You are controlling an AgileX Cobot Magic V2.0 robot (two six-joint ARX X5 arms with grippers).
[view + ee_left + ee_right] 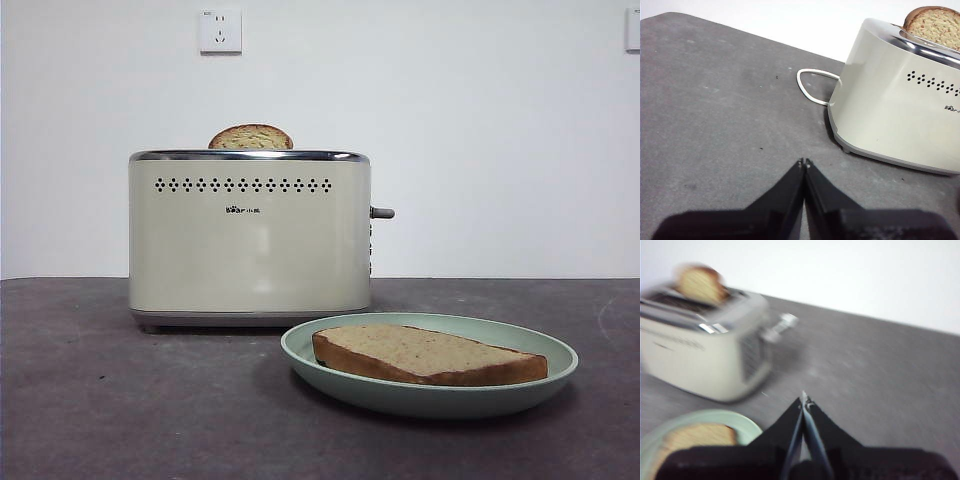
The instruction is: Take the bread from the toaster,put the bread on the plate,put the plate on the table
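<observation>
Where matte table [100,400] spreads, flat speckled bread [425,353].

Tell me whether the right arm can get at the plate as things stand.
Probably yes. The right end effector hangs shut well above the level of the plate, which lies on the table before the toaster, nothing between.

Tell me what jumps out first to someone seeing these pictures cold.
The cream toaster dominates the table, with a domed slice poking from its slot. In front and to its right, the bread lies flat on the mint-green plate. Both grippers, left and right, hang shut above bare table.
</observation>
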